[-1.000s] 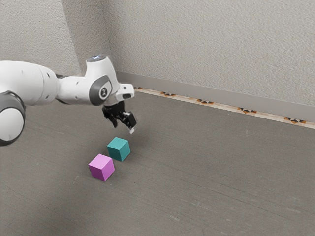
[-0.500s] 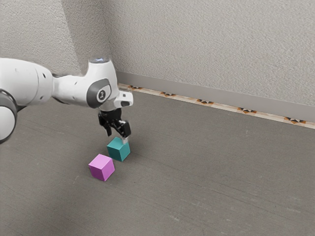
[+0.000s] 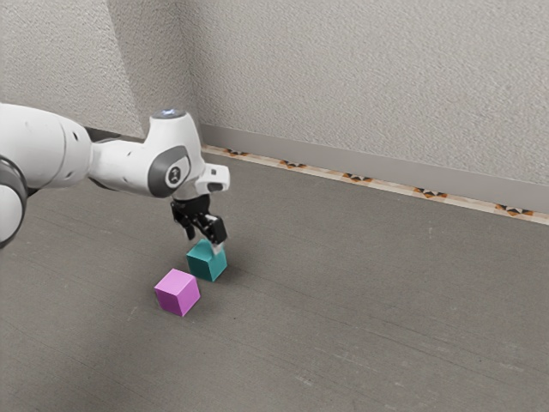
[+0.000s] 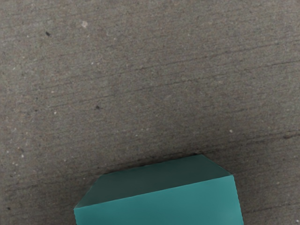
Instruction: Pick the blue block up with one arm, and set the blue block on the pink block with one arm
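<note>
The white arm [image 3: 103, 163] reaches in from the exterior view's left, and its black gripper [image 3: 207, 241] hangs right over the blue block [image 3: 207, 262], with its fingers spread apart at the block's top. The blue-green block sits on the gray floor [image 3: 369, 292]. The pink block [image 3: 177, 292] sits just beside it, nearer the camera.

Blocks on the floor [image 3: 386, 300]: two in total. Of these, one is a blue block [image 3: 207, 263] and one is a pink block [image 3: 177, 292]. Robot arms: one arm [image 3: 94, 159]. Grippers: one black gripper [image 3: 207, 239], fitted to that arm. Tables: none.
</note>
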Tool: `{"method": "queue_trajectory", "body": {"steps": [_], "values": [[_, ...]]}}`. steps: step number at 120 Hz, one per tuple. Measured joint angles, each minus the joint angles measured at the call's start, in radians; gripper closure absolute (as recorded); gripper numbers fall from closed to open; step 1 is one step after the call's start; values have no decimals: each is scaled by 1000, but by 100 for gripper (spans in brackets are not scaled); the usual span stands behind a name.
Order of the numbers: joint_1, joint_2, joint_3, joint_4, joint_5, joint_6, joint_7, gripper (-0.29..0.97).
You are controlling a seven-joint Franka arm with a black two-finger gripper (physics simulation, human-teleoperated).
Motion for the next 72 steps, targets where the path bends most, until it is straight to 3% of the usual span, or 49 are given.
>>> {"method": "queue_trajectory", "body": {"steps": [72], "values": [[2, 34, 0, -22, -17, 54, 39, 2]]}}
